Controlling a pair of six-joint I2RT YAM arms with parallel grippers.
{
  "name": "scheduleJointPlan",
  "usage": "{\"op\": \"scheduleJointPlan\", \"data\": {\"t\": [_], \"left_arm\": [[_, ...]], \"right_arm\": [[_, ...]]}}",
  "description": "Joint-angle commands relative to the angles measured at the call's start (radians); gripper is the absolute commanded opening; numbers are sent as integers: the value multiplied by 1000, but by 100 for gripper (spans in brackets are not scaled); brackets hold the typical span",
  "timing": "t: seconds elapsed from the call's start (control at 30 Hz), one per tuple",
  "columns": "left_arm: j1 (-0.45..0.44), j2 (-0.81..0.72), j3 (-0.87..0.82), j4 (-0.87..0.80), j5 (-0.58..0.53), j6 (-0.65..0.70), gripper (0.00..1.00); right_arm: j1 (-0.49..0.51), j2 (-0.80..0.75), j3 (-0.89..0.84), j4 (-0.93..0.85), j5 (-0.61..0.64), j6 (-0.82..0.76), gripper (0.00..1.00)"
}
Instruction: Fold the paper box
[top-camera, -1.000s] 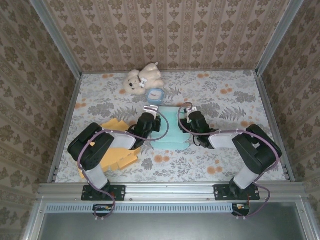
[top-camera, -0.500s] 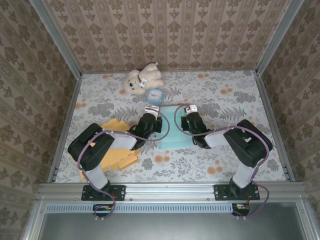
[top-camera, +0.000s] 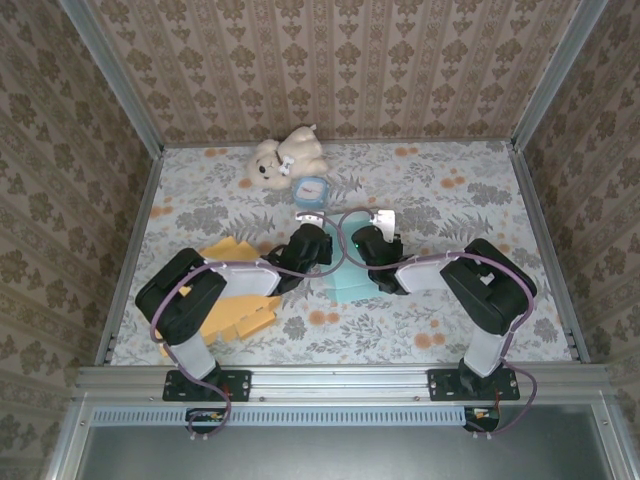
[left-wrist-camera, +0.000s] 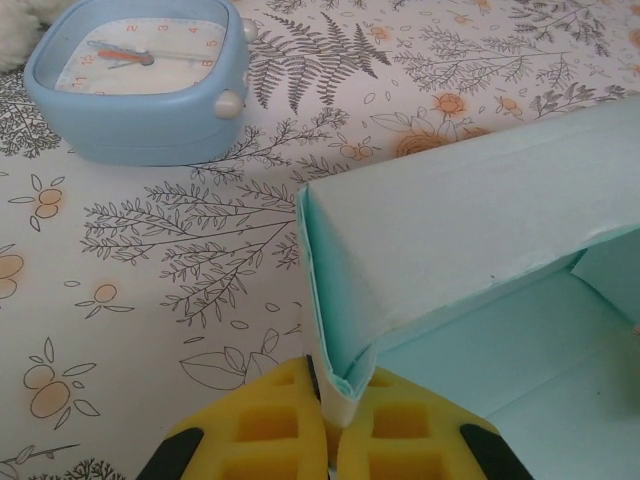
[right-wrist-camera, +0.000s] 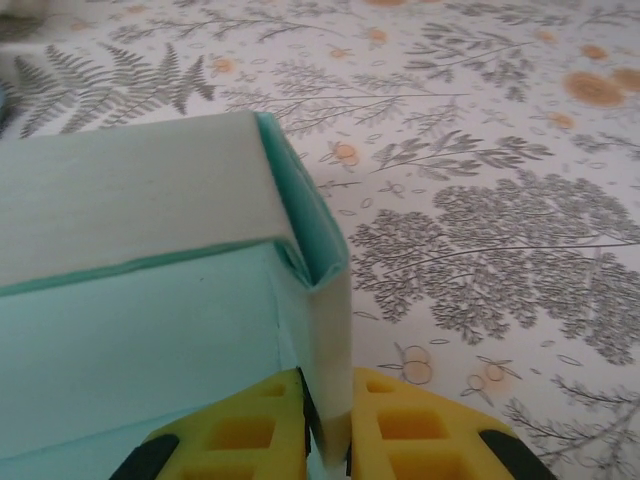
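The paper box (top-camera: 347, 284) is pale teal and lies mid-table between my two arms, which cover most of it from above. In the left wrist view its left side wall stands up and meets the back flap (left-wrist-camera: 450, 230) at a corner. My left gripper (left-wrist-camera: 335, 388) is shut on the lower end of that wall. In the right wrist view the right side wall (right-wrist-camera: 325, 330) also stands upright, folded double at its top edge. My right gripper (right-wrist-camera: 328, 405) is shut on it, with one yellow finger (right-wrist-camera: 245, 425) inside the box.
A light blue alarm clock (top-camera: 311, 190) sits just behind the box, close to the left corner (left-wrist-camera: 140, 75). A cream teddy bear (top-camera: 285, 158) lies farther back. Yellow cardboard pieces (top-camera: 240, 305) lie under the left arm. Patterned walls enclose the table.
Both grippers have moved inward toward each other, bringing the box's side walls up and hiding more of it from above. The right gripper's jaws have closed onto the right wall.
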Motion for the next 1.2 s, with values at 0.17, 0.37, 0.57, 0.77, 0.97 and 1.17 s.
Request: {"op": "scheduleJointPlan", "data": {"t": [0.17, 0.37, 0.57, 0.77, 0.97, 1.17], "left_arm": [[14, -39, 12, -84, -88, -35, 0], [10, -18, 28, -82, -78, -31, 0], [12, -8, 30, -74, -104, -7, 0], [14, 8, 14, -3, -71, 46, 0], [3, 19, -51, 189, -14, 179, 0], [-22, 38, -102, 332, -49, 301, 0]], "right_arm": [[-59, -58, -59, 59, -87, -12, 28], [-56, -109, -81, 101, -341, 25, 46], [-54, -213, -161, 90, -473, 68, 53], [-51, -374, -242, 30, -533, 95, 57], [-58, -508, -165, -181, -526, 110, 59], [-87, -529, -99, -280, -511, 116, 59]]}}
